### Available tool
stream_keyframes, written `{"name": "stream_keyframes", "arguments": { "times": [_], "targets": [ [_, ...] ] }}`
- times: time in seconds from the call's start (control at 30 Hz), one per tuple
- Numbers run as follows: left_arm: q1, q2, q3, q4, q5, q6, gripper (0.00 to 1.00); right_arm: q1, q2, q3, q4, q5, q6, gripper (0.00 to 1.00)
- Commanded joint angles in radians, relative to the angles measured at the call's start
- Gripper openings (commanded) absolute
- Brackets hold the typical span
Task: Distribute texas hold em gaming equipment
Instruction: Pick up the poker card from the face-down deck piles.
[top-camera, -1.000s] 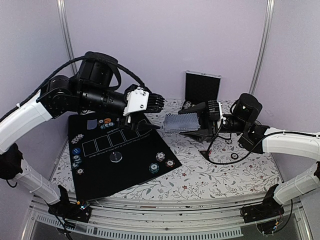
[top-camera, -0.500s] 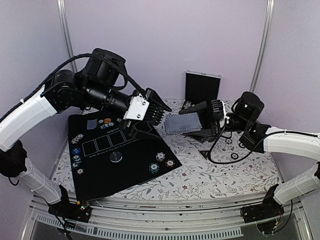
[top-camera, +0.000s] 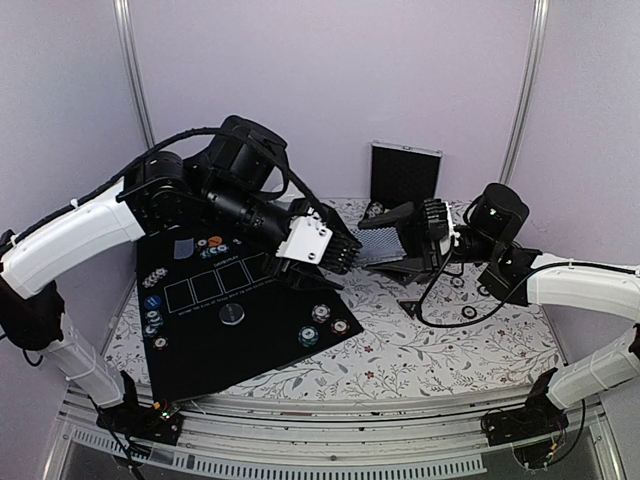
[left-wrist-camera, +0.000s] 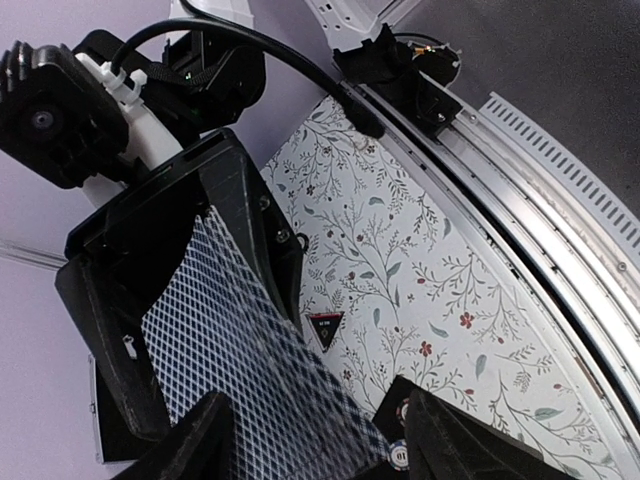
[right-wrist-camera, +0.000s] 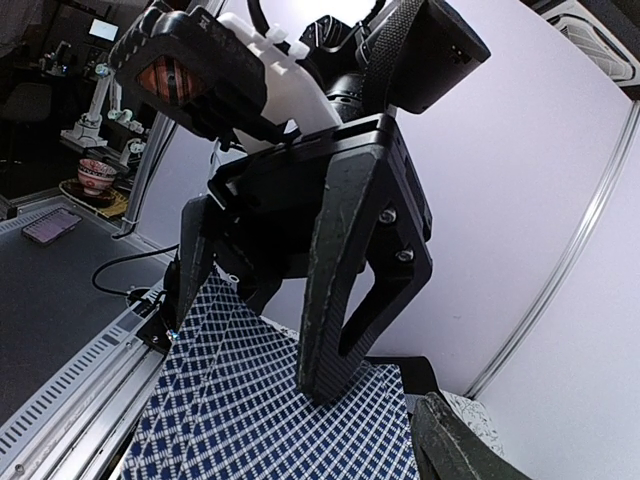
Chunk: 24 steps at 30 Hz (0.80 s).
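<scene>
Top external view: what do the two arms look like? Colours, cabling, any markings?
Both match: white shells on the long links, black joints and wrists. The left arm has a looped black cable over its upper joints and a white block behind the black left gripper. The right arm has a trailing black cable on the tablecloth. No markings are legible.

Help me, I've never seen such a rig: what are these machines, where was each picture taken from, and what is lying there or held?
These are robots: a left arm and a right arm, bolted at the near edge of a table. One picture comes from a fixed camera above and behind them; the other two from a camera on each wrist. On the table lies a black mat with chips and a round button; a case stands at the back. The right gripper holds the cards. The left gripper straddles them; whether it grips I cannot tell.
</scene>
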Motion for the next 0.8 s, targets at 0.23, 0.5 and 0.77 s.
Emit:
{"name": "stream_keyframes", "arguments": {
  "times": [0.23,0.5,0.77],
  "targets": [
    [-0.027,-0.001,0.032,-0.093,-0.115,-0.055,0.60,-0.007,-0.036,0.015,0.030,0.009,0.001,0.59],
    [-0.035,-0.027,0.020,-0.099,-0.159,-0.076,0.59,-0.008,-0.032,0.015,0.030,0.013,-0.001,0.59],
    [-0.039,-0.044,0.015,-0.089,-0.184,-0.083,0.59,-0.008,-0.034,0.013,0.031,0.015,-0.004,0.59]
  ]
}}
